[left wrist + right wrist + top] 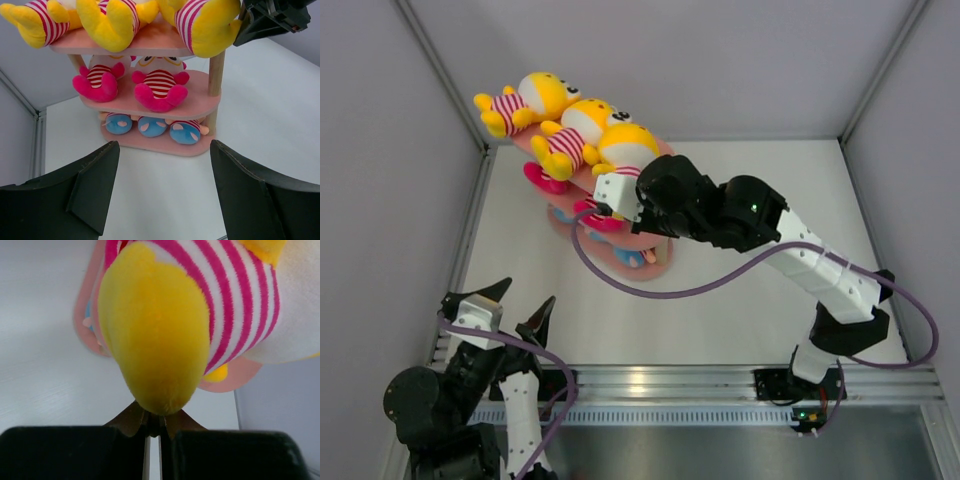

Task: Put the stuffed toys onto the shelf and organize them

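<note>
Sitting on the top tier: three yellow toys in pink-striped shirts, side by side, legs hanging over the board's near edge.
Middle tier: two pink toys side by side, striped bellies and feet toward the arms.
Bottom tier: three blue toys in a row, touching one another, blue feet outward.
Shelf: upright on the far left part of the surface, with pink oval boards on pale wooden posts.
End toy: the yellow one closest to the right arm; its leg fills the right wrist view, with the striped shirt above it.
Right end effector: fingers pressed together, tips right at the end of that toy's leg; whether any plush is pinched between them cannot be told.
Right arm: stretched from its base across the surface to the shelf's top tier, a purple cable looping beneath it.
Left end effector: spread wide, nothing between the fingers, high over the surface, well apart from the shelf and facing it.
Left arm: folded close to its base at the near left corner.
</note>
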Controlling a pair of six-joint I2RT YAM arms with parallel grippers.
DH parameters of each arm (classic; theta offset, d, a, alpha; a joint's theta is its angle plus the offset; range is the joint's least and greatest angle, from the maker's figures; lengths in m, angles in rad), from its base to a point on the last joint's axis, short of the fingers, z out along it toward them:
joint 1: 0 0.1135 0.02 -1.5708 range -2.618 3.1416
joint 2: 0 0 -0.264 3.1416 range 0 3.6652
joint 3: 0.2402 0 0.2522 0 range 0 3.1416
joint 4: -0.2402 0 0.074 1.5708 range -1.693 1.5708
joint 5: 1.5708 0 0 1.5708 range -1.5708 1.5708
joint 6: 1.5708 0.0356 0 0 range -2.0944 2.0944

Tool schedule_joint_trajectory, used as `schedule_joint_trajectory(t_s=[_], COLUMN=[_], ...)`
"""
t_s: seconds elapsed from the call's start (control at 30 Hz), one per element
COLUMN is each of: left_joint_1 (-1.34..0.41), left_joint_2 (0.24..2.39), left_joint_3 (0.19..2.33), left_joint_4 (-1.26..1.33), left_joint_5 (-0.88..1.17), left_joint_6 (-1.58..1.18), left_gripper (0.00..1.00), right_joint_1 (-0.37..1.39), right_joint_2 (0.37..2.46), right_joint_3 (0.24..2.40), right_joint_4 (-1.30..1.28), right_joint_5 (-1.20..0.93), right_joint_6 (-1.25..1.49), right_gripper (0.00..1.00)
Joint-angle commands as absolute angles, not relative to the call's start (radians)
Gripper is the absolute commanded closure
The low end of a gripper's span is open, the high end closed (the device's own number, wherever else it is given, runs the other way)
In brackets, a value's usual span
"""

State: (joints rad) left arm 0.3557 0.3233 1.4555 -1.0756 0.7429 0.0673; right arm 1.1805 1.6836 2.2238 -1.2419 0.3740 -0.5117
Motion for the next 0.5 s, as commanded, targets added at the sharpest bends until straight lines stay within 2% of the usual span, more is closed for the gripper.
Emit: schedule_joint_trajectory(t_s=[0.0,0.23,0.47], left_joint_1=[0.362,0.362,0.362], left_joint_2=[0.302,0.305,0.301], left_joint_3=[1.447,1.439,1.417], left_joint_4=[-1.039,-1.039,-1.039], left_joint_5=[0.742,0.742,0.744], left_joint_6=[0.081,0.089,0.092], left_gripper=[0.21,0.21,0.21], right_joint_1=[1.122,1.083,1.066], right_joint_2=[1.669,1.672,1.667], right_joint_3=[2.286,2.301,2.301], right_joint_4=[-1.227,-1.149,-1.112], right_joint_5=[0.351,0.324,0.4], right_joint_6=[-0.526,-0.517,-0.379], right_gripper=[1.0,1.0,1.0])
